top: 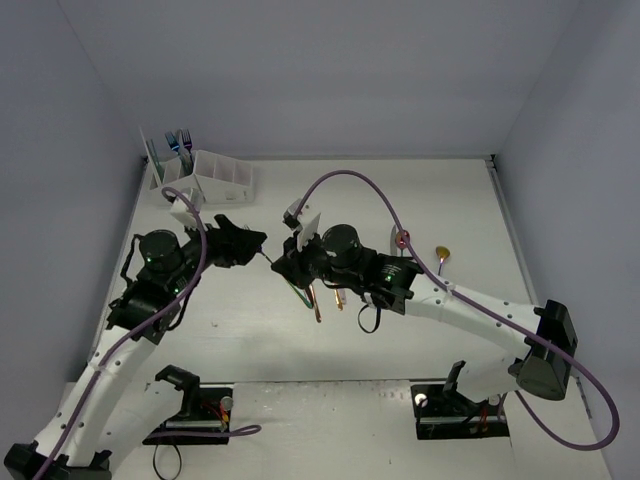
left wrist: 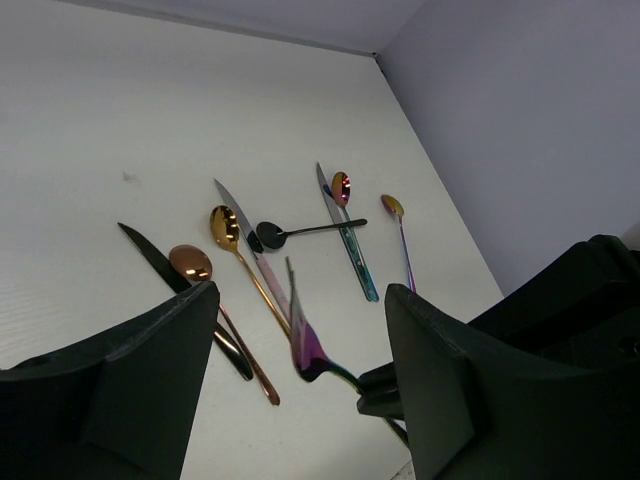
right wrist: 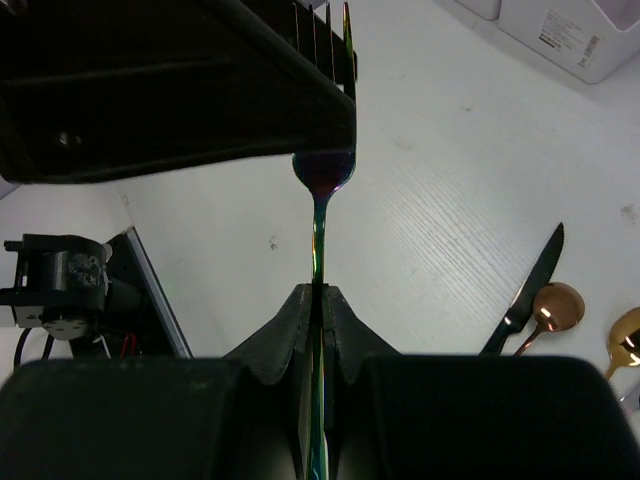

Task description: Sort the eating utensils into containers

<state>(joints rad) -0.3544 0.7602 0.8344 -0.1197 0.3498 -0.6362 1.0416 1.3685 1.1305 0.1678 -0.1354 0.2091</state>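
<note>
Grips the iridescent fork (right wrist: 318,240) by its handle in the clenched right tool (right wrist: 318,300), mid-air over the worktop (top: 420,200) centre. Points its long axis, tines first, leftward into the left tool (left wrist: 300,305), jaws spread either side of the fork head, apparently not touching. Places the white rack (top: 215,175) far left, nearer the left arm.

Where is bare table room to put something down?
Free: the far strip of the white table, between the white compartmented rack and its right edge. Crowded: the centre, where metal spoons and knives lie under the right arm.
</note>
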